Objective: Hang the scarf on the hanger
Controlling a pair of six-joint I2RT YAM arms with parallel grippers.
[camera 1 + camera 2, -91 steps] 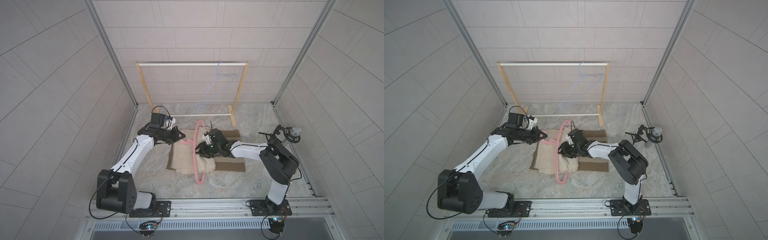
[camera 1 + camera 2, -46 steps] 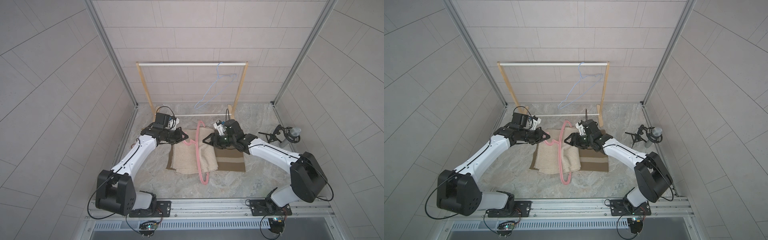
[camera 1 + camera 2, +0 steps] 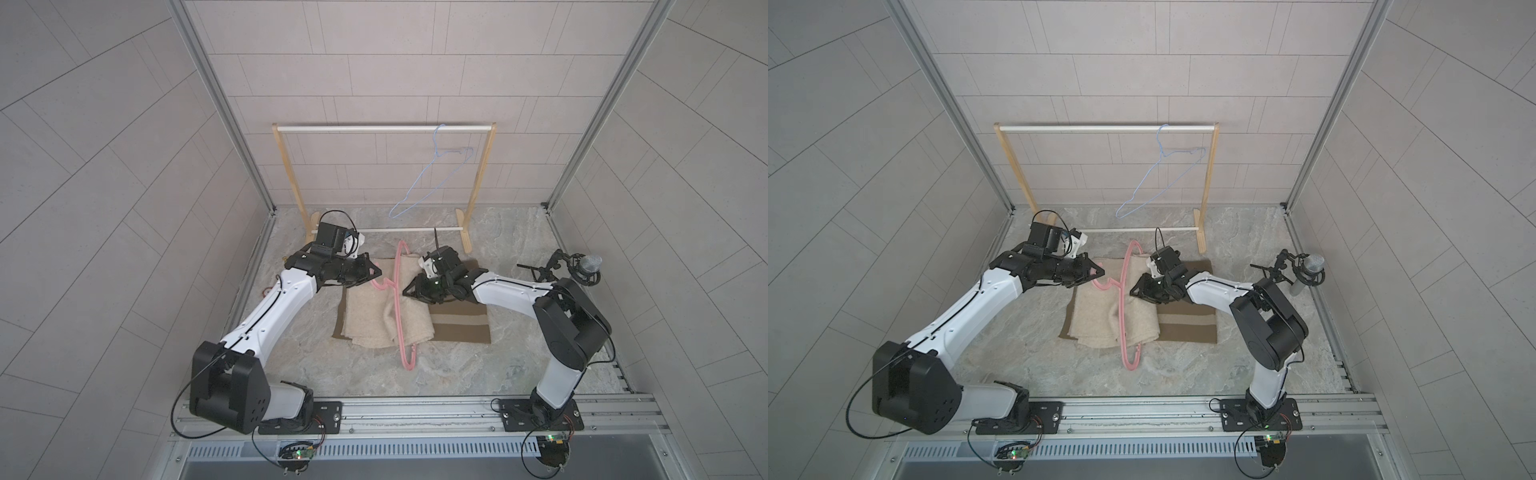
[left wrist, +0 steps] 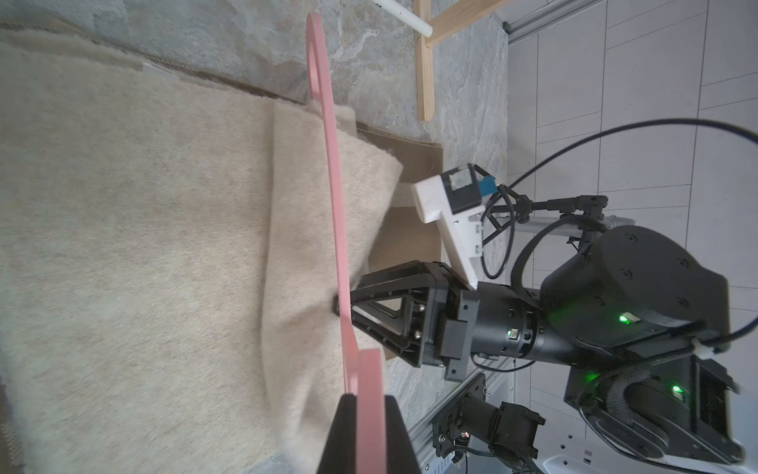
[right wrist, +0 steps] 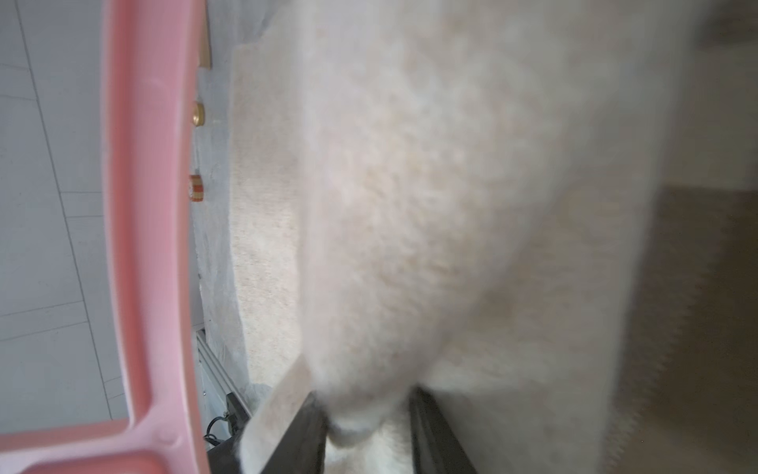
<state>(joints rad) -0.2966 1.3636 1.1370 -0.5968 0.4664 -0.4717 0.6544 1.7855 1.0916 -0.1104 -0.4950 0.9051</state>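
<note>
From my remote station I am watching both arms working over the marble counter [image 3: 519,332], where the cream scarf [image 3: 374,316] is lying folded in the middle, its brown striped part spreading flat toward the right arm. The pink hanger [image 3: 400,316] is standing on edge across the scarf, its hook end pointing at the left arm. The left end effector [image 3: 376,272] is clamping that hook end, fingers pressed together on the pink plastic, as the left wrist view is showing close up [image 4: 371,410]. The right end effector [image 3: 405,293] is reaching in from the other side of the hanger and pinching a raised fold of the scarf; in the right wrist view the woolly cloth [image 5: 451,205] is bulging between its two black fingers [image 5: 311,435], with the hanger's frame [image 5: 147,205] just beside it. Behind them, at the back wall, a wooden rack [image 3: 384,128] is carrying a blue wire hanger [image 3: 435,143], which is dangling tilted near the rack's right post, well apart from the scarf.
</note>
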